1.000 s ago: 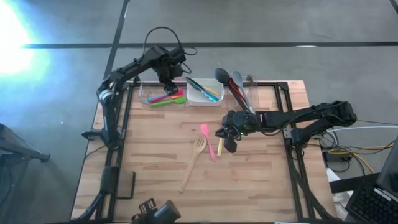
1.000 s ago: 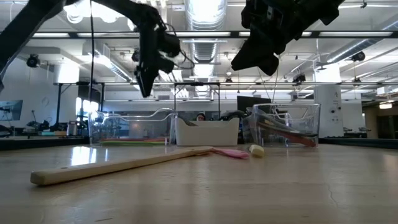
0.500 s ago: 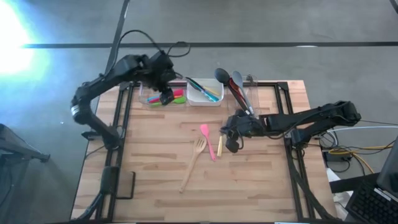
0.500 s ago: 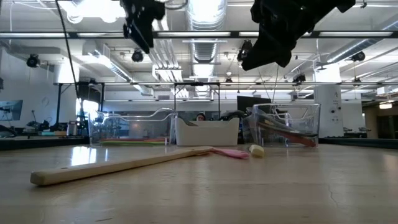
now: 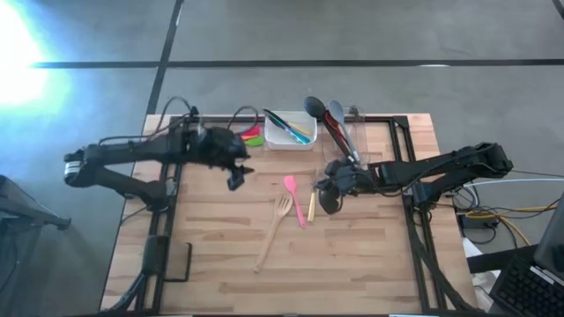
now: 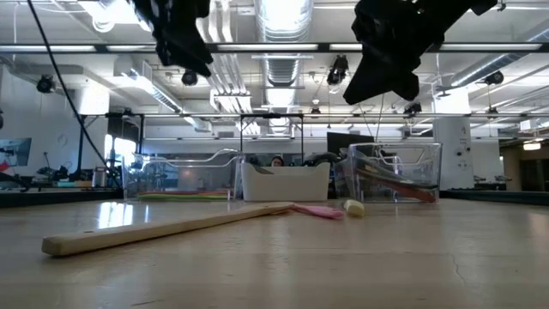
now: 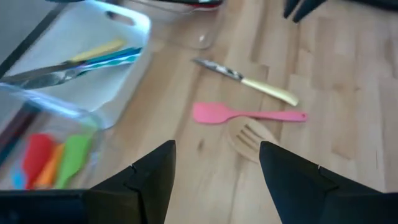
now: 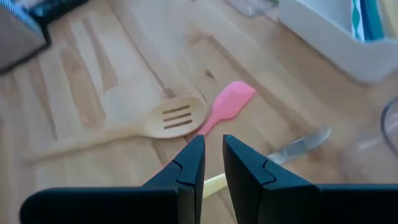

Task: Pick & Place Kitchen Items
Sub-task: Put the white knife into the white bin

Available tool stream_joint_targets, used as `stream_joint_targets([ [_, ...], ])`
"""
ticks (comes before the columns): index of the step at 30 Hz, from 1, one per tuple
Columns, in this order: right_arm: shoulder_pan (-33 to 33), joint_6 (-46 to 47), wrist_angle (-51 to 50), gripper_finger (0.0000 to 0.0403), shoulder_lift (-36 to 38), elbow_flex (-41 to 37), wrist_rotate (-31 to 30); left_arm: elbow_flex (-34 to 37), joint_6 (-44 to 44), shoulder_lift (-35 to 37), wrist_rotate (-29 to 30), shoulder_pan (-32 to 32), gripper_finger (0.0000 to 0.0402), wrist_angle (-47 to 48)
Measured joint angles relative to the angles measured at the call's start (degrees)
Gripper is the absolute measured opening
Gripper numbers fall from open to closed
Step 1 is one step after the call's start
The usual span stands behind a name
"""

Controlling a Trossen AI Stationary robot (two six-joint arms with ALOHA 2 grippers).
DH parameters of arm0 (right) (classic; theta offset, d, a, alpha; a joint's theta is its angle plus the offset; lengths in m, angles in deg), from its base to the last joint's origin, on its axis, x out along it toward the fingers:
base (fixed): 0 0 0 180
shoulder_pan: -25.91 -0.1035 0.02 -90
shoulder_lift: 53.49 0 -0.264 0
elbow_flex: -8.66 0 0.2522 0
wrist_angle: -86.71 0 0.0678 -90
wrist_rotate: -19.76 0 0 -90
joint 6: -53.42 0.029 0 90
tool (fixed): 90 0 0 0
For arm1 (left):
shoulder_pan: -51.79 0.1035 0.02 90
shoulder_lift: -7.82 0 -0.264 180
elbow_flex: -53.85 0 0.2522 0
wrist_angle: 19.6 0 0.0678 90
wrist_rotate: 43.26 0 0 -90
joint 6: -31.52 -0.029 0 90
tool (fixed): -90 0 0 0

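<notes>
The left arm stretches high above the table's left side, its left gripper (image 5: 234,176) hanging over bare wood with the fingers (image 7: 149,180) spread wide and nothing between them. From the other side the right arm reaches in, and the right gripper (image 5: 324,201) hovers just beside the loose utensils, fingers (image 8: 189,165) drawn nearly together with only a thin slit showing, holding nothing.

On the boards between the two grippers lie three items: the pink spatula (image 5: 295,199), the wooden fork (image 5: 275,229) angled toward the near edge, and a small knife with a yellow handle (image 5: 312,207) close by the right gripper. The fork's head touches the pink spatula's handle in the left wrist view.

Along the far edge sit the tubs: a clear tub (image 5: 231,135) with red, orange and green utensils, partly behind the left arm; a white tub (image 5: 289,141) with teal and yellow pieces; and a clear tub (image 5: 345,132) on the right with ladles sticking out.

The near half of the table (image 5: 352,273) is open wood, with black rails running down both sides.
</notes>
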Motion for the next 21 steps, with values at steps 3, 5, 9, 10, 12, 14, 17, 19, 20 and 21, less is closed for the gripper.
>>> stream_joint_targets([
  [3,0.0,6.19,0.06,0.0052,0.0,0.0,0.64,10.51,1.46,2.65,-1.21,-1.5,0.0234,-12.35],
  [5,-0.04,9.59,0.07,0.0052,-0.01,0.0,1.5,16.56,2.34,3.54,-1.91,-1.93,0.0234,-20.31],
  [9,-0.37,15.62,0.32,0.0052,-0.37,0.0,1.26,25.99,3.57,3.66,-4.49,-1.95,0.0234,-33.92],
  [10,-0.37,16.84,0.41,0.0052,-0.68,0.0,1.22,27.74,3.9,3.64,-4.52,-1.95,0.0234,-36.52],
  [12,-0.51,19.42,0.38,0.0052,-1.78,0.0,0.43,30.63,4.16,3.62,-4.53,-1.95,0.0234,-41.08],
  [14,-0.6,23.09,0.68,0.0052,-3.46,0.04,-0.81,32.68,4.19,3.62,-4.53,-1.95,0.0234,-43.91],
  [17,-1.03,29.44,1.08,0.0052,-7.23,0.04,-1.58,34.08,4.07,3.62,-4.53,-1.95,0.0234,-45.65],
  [19,-1.49,33.07,1.22,0.0052,-9.75,0.04,-1.82,34.44,3.33,3.64,-4.53,-1.95,0.0234,-46.26],
  [20,-1.76,34.94,1.94,0.0052,-10.94,0.08,-1.96,34.48,3.01,3.64,-4.53,-1.93,0.0234,-46.41],
  [21,-1.93,36.67,2.01,0.0052,-12.07,0.23,-1.97,34.51,2.6,3.64,-4.53,-1.93,0.0234,-46.75],
])
